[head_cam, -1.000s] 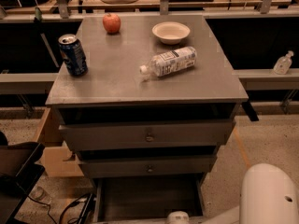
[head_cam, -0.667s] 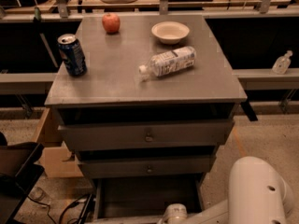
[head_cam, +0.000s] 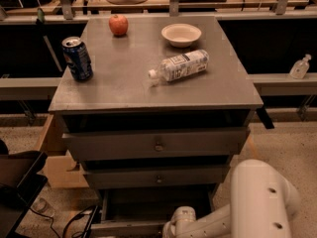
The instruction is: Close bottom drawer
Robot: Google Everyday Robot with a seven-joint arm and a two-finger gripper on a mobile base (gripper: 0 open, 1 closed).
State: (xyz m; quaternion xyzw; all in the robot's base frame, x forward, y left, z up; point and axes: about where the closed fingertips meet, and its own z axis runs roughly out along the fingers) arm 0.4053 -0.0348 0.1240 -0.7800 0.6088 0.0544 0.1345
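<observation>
- The bottom drawer stands pulled out at the foot of the cabinet.
- The gripper is low, at the drawer's front edge; wide or narrow, I cannot tell.
- The step in hand seems to be pushing the front inward; next, keep pushing until the drawer is shut.

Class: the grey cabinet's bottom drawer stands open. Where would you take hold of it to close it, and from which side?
Take the bottom drawer by the middle of its flat front, coming from the front: no knob shows, and a centred push should slide it in straight. The gripper sits low by that front.
</observation>
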